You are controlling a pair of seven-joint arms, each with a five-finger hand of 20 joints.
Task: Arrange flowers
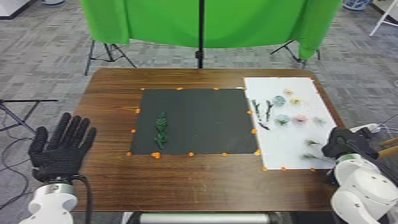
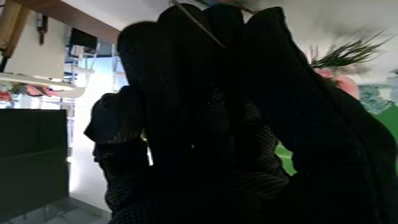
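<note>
Head view: farthest left, the left hand [image 1: 60, 157] is spread flat, over the left edge of the brown table [image 1: 204, 185]. Next, a green leafy stem [image 1: 161, 132] lies near the left border of the black mat [image 1: 209, 120], a broad stretch of mat between it and the white sheet [image 1: 280, 140]. Dark twigs [image 1: 268, 108] lie along the sheet's left side, then a blue flower [image 1: 279, 100], a pink flower [image 1: 299, 119] and green sprigs [image 1: 311, 143]. At the sheet's right edge is the right hand [image 1: 345, 142], close by the sprigs; it pinches a green sprig.
</note>
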